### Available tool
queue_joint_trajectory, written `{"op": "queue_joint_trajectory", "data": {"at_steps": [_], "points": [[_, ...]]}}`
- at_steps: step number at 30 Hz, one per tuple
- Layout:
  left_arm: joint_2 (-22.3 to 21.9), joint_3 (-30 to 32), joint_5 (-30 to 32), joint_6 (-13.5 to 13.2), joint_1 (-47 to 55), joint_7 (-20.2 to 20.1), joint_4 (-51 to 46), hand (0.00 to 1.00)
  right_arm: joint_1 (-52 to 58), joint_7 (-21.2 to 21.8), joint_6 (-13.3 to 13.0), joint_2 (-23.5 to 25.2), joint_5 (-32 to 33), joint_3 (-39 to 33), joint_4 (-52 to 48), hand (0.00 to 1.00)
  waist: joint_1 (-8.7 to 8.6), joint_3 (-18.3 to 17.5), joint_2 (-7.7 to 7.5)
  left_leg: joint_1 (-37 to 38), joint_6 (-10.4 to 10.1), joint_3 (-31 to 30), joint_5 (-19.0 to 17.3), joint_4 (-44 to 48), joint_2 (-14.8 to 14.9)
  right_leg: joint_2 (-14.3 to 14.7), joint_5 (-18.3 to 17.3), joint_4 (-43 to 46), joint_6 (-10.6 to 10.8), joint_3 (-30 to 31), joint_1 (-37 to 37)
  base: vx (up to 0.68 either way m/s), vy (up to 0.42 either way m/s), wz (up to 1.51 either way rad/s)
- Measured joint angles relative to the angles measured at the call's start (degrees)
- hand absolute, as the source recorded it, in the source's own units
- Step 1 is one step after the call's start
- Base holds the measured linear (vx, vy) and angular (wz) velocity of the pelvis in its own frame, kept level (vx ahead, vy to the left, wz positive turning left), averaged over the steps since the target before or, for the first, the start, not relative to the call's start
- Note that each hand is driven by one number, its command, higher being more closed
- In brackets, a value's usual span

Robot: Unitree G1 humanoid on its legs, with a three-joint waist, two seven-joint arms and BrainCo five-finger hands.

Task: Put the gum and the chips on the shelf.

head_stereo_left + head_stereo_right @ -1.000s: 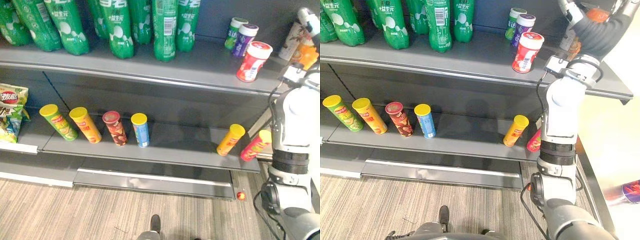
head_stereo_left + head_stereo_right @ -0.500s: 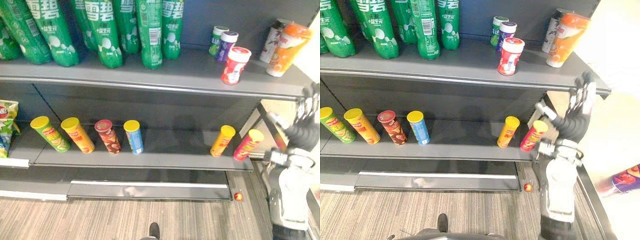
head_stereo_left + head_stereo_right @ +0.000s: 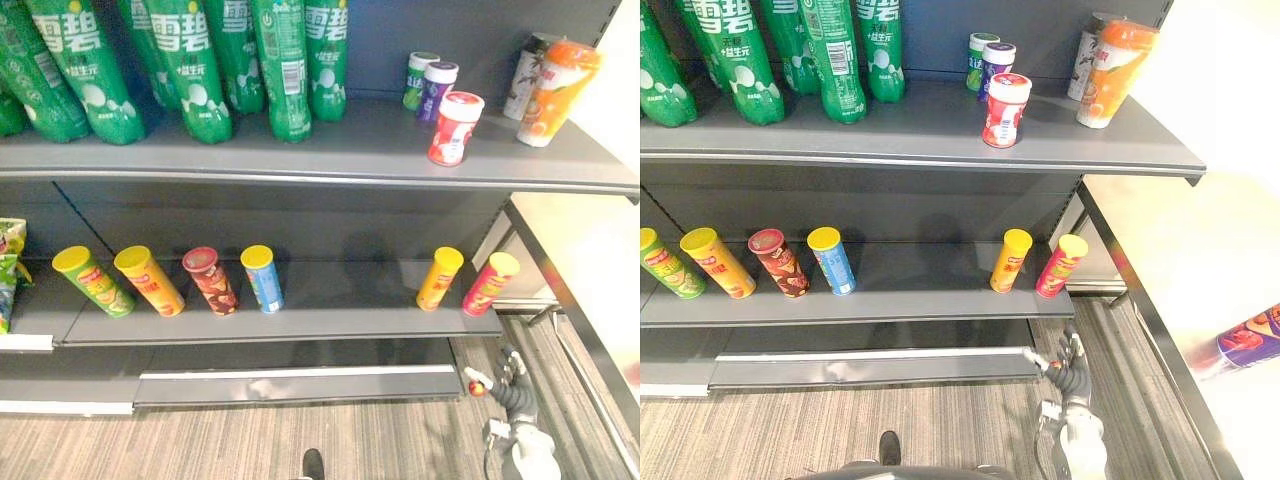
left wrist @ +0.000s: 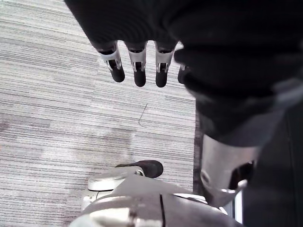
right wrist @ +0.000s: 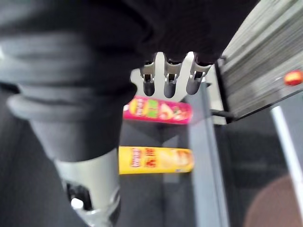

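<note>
Gum jar (image 3: 455, 127) stands between green bottles (image 3: 283, 65) — and cups (image 3: 555, 85).

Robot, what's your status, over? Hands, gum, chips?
Left hand open over the floor; right hand open, low by the shelf's corner. Gum jar standing on top shelf. Yellow chips can and pink chips can on lower shelf.

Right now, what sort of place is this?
Probably a shop aisle, or a mock-up: grey tiered shelf, green soda bottles ranked on top, chip cans lined up below.
</note>
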Motion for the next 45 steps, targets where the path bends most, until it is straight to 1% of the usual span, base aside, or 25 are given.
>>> {"op": "queue_joint_trajectory", "data": {"at_steps": [2, 3, 4, 6, 7, 9, 12, 14, 17, 18, 21, 25, 27, 29, 31, 35, 37, 39, 40, 43, 44, 45], "points": [[-0.17, 0.01, 0.02, -0.30, -0.01, -0.50, 0.21, 0.00, -0.84, 0.06, 0.13, -0.01, -1.24, -1.41, 6.85, 0.00, 0.00, -0.07, 0.11, 0.22, 0.02, 0.08, -0.14, 0.00, -0.09, -0.12, -0.19, 0.15, 0.17, -0.02, 0.12, 0.05, 0.005, -0.02], [-0.23, 0.06, 0.23, -0.41, -0.08, -1.22, 0.66, 0.00, -1.78, 0.08, 0.72, 0.00, -1.08, -2.47, 12.20, 0.00, 0.00, 0.00, 0.32, 0.42, 0.00, 0.15, -0.30, 0.00, -0.12, -0.17, -0.30, 0.25, 0.15, 0.00, 0.22, 0.03, -0.001, -0.03], [-0.22, 0.09, 0.26, -0.44, -0.17, -1.52, 1.00, 0.00, -2.37, 0.08, 1.12, 0.02, -1.07, -3.03, 14.91, 0.00, 0.00, 0.10, 0.51, 0.53, 0.02, 0.21, -0.37, 0.00, -0.12, -0.19, -0.36, 0.30, 0.16, 0.02, 0.27, 0.05, -0.002, -0.04], [-0.31, 0.66, 1.30, -0.44, -0.68, -2.41, 1.89, 0.00, -3.94, 0.30, 2.09, -0.03, -0.87, -4.69, 24.25, 0.00, 0.00, 0.09, 0.57, 0.74, -0.03, 0.28, -0.51, 0.00, -0.14, -0.25, -0.55, 0.31, 0.27, 0.02, 0.47, 0.06, -0.006, -0.01], [-0.40, 0.87, 1.74, -0.45, -0.78, -2.45, 1.96, 0.00, -4.22, 0.33, 2.27, 0.02, -0.96, -5.37, 26.49, 0.00, 0.00, 0.10, 0.58, 0.79, -0.03, 0.28, -0.55, 0.00, -0.16, -0.26, -0.58, 0.30, 0.27, 0.01, 0.52, 0.06, -0.005, 0.01], [-0.53, 1.62, 2.37, -0.46, -1.26, -2.71, 2.36, 0.00, -5.66, 0.01, 3.75, 0.17, -0.90, -9.16, 34.31, 0.00, 0.02, 0.81, 0.94, 1.67, -0.17, 0.40, -0.77, -0.01, -0.29, -0.42, -0.85, 0.28, 0.48, 0.04, 1.31, 0.05, 0.000, -0.02], [-1.37, 3.72, 2.33, -0.51, -1.53, -3.13, 3.25, 0.00, -7.10, -1.22, 4.50, 0.92, 0.34, -14.28, 42.34, 0.00, 0.03, 1.09, 1.06, 2.55, -0.33, 0.47, -1.08, -0.01, -0.42, -0.57, -1.29, 0.25, 0.47, 0.03, 2.19, 0.05, -0.001, -0.01], [-1.59, 5.07, 2.24, -0.53, -1.63, -3.18, 3.64, 0.00, -7.73, -1.94, 4.81, 1.30, 1.25, -17.18, 45.42, 0.00, 0.02, 1.09, 1.01, 2.70, -0.48, 0.46, -1.21, -0.02, -0.43, -0.59, -1.44, 0.19, 0.47, -0.04, 2.40, 0.06, -0.010, 0.01], [-1.69, 6.15, 2.19, -0.58, -1.66, -2.71, 4.39, 0.00, -7.92, -2.62, 6.07, 1.44, 1.79, -19.03, 47.62, 0.00, 0.04, 1.34, 0.81, 3.03, -0.56, 0.27, -1.36, -0.02, -0.58, -0.69, -1.51, 0.03, 0.90, -0.66, 3.10, 0.06, -0.007, 0.09], [-1.79, 7.17, 2.18, -0.59, -1.66, -2.20, 4.55, 0.00, -8.04, -3.39, 6.50, 1.61, 1.93, -19.27, 47.79, 0.00, 0.09, 1.66, 0.52, 3.56, -0.68, 0.11, -1.50, -0.04, -0.68, -0.79, -1.68, 0.03, 1.05, -0.96, 3.72, 0.06, -0.007, 0.10], [-1.84, 8.00, 2.18, -0.57, -1.59, -1.92, 5.21, 0.00, -8.75, -4.57, 6.97, 1.73, 2.22, -19.46, 48.89, 0.00, 0.26, 1.79, 0.29, 3.95, -0.78, 0.06, -1.75, -0.05, -0.79, -0.91, -1.90, -0.02, 1.14, -1.18, 4.21, 0.04, -0.008, 0.04], [-2.20, 9.50, 2.19, -0.59, -1.62, -1.33, 5.63, 0.00, -9.61, -4.93, 7.15, 1.83, 3.95, -20.70, 49.83, 0.00, 0.36, 1.94, 0.20, 4.22, -0.73, 0.02, -2.13, -0.07, -1.17, -1.18, -1.86, -0.68, 1.23, -1.47, 4.96, 0.04, 0.004, 0.02], [-2.33, 9.94, 2.19, -0.58, -1.59, -0.95, 5.68, 0.00, -9.63, -5.02, 7.15, 1.86, 4.23, -20.69, 49.83, 0.00, 0.43, 2.34, -0.28, 4.69, -0.66, 0.01, -2.41, -0.08, -1.45, -1.44, -1.92, -0.69, 1.30, -1.59, 5.48, 0.04, 0.010, 0.02], [-2.41, 10.20, 2.18, -0.59, -1.59, -0.88, 5.68, 0.00, -9.76, -5.06, 7.14, 1.86, 4.38, -20.69, 49.83, 0.00, 0.46, 2.37, -0.23, 4.71, -0.60, -0.01, -2.59, -0.08, -1.73, -1.58, -1.95, -0.69, 1.37, -1.69, 5.56, 0.04, 0.010, 0.02], [-2.42, 10.26, 2.17, -0.60, -1.59, -0.85, 5.67, 0.00, -9.76, -5.28, 7.14, 1.92, 4.40, -20.82, 49.83, 0.00, 0.53, 2.50, -0.48, 4.78, -0.50, 0.02, -2.79, -0.08, -2.00, -1.66, -1.80, -0.71, 1.59, -1.76, 5.81, 0.05, 0.007, 0.01], [-2.45, 10.84, 1.77, -1.07, -1.64, -0.48, 5.63, 0.00, -9.77, -6.18, 7.17, 2.02, 4.42, -21.19, 49.90, 0.00, 1.47, 2.81, -0.89, 5.86, -0.37, 1.27, -3.72, -0.08, -2.39, -2.34, -1.96, -0.69, 1.92, -0.80, 6.25, 0.05, 0.025, -0.13], [-2.45, 10.99, 1.63, -1.12, -1.65, -0.39, 5.62, 0.00, -9.86, -6.21, 7.17, 2.02, 4.47, -21.23, 49.89, 0.00, 1.48, 2.95, -1.05, 6.07, -0.28, 1.82, -3.98, -0.08, -2.50, -2.52, -2.06, -0.45, 2.18, -0.25, 6.06, 0.04, 0.025, -0.19], [-2.36, 11.26, 1.35, -1.13, -1.74, 0.02, 5.57, 0.00, -10.18, -6.31, 7.08, 2.70, 5.17, -22.02, 49.73, 0.00, 1.49, 3.55, -1.55, 6.84, 0.01, 3.61, -4.75, -0.08, -2.59, -3.30, -2.66, 1.33, 3.07, 1.15, 5.30, 0.03, 0.052, -0.35], [-2.32, 11.20, 1.28, -1.12, -1.79, 0.12, 5.55, 0.00, -10.24, -6.36, 7.04, 2.86, 5.81, -22.30, 49.66, 0.00, 1.50, 3.60, -1.65, 7.01, 0.29, 4.29, -5.02, -0.08, -2.56, -3.31, -2.70, 1.95, 3.13, 1.68, 4.73, 0.03, 0.056, -0.52], [-2.16, 11.21, 1.24, -1.11, -2.24, 0.25, 5.34, 0.00, -10.23, -6.56, 6.50, 3.86, 8.20, -23.36, 49.22, 0.00, 1.57, 4.68, -2.04, 7.96, 0.10, 8.84, -5.91, -0.08, -1.85, -3.17, -2.25, 6.13, 3.87, 4.63, 1.71, 0.01, 0.061, -0.83], [-2.17, 11.21, 1.26, -1.12, -2.34, 0.32, 5.16, 0.00, -10.15, -6.63, 6.26, 4.11, 9.29, -23.55, 49.00, 0.00, 1.55, 5.02, -1.93, 8.61, 0.54, 11.63, -6.72, -0.08, -0.78, -2.56, -1.20, 8.60, 4.04, 5.46, -0.36, -0.06, 0.066, -1.19], [-2.34, 11.28, 1.29, -1.12, -2.76, 0.33, 5.07, 0.00, -9.71, -6.65, 6.22, 4.27, 10.32, -23.91, 47.93, 0.00, 1.61, 5.21, -1.13, 8.83, 0.38, 14.79, -7.14, -0.05, 1.03, -1.48, 1.36, 10.20, 3.14, 4.64, -3.03, -0.07, 0.068, -1.30]]}}
